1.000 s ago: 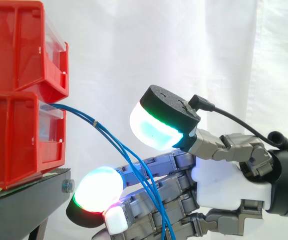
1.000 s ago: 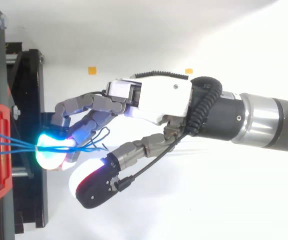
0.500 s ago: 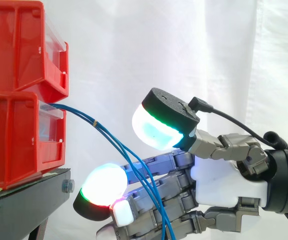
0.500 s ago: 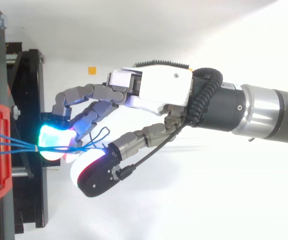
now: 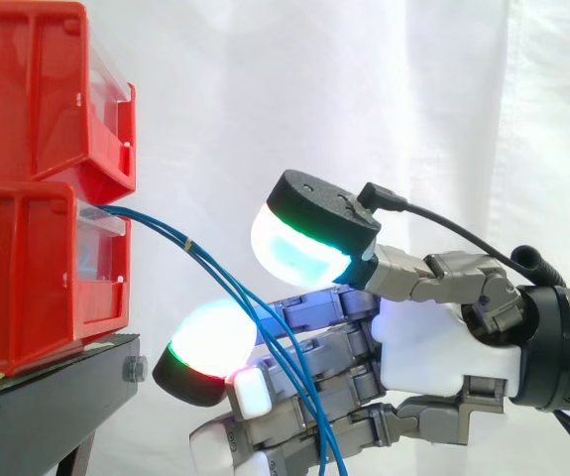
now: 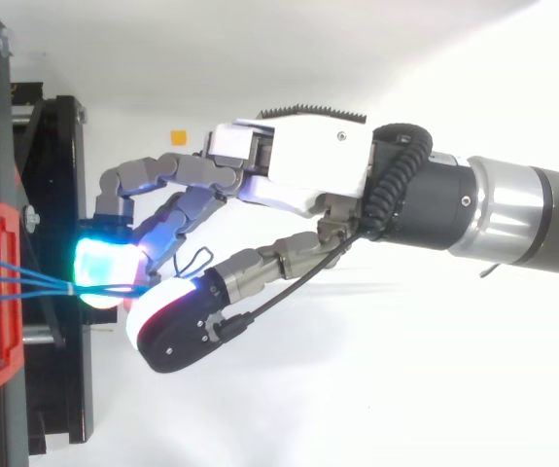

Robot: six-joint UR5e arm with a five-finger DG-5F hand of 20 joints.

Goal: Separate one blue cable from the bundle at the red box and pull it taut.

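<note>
Now, nearest me, the one white-and-grey robot hand [image 5: 433, 342] is half open and holds nothing: its thumb pad [image 5: 299, 253] hovers above three thin blue cables [image 5: 166, 230] threading between relaxed fingers [image 5: 314, 352]. I judge I'm singling one out; next, a pinch on one strand. Beyond, they enter the lower of two red plastic bins [image 5: 37, 278].

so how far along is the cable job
Reaching is done: the hand is at the blue cables hanging from the red box. In hand: its fingers are at the slack bundle, thumb raised above it. Left: single out one cable, pinch it, pull it taut.
</note>
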